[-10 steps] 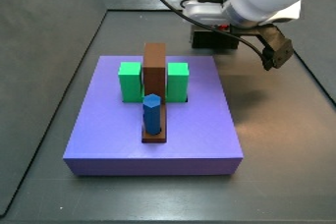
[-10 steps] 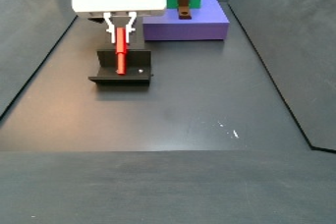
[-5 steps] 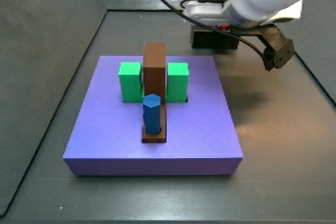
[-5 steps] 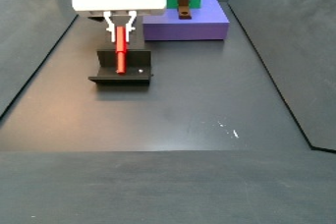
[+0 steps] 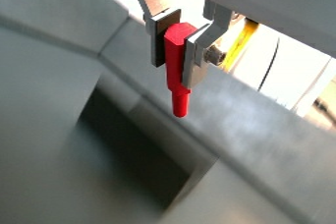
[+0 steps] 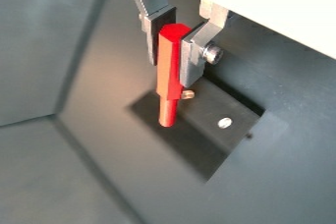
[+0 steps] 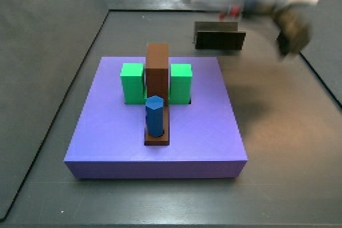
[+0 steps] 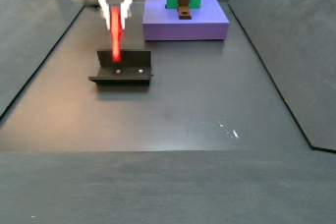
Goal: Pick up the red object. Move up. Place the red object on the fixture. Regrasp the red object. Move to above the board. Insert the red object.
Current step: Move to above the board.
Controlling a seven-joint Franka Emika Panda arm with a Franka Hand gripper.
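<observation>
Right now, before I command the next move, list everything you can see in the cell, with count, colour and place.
red object: one, bright red peg, held tilted between the gripper fingers, its lower end above the fixture and clear of it in a side view.
fixture: one, dark bracket on a base plate, on the floor beside the board.
board: one, purple slab, on the floor.
green blocks: two, on the board, one on each side of the brown bar.
brown bar: one, upright, standing on the board.
blue peg: one, upright on the board in front of the brown bar.
floor: dark grey, with walls around.
gripper: one, silver fingers, shut on the red object, above the fixture; blurred in a side view.
</observation>
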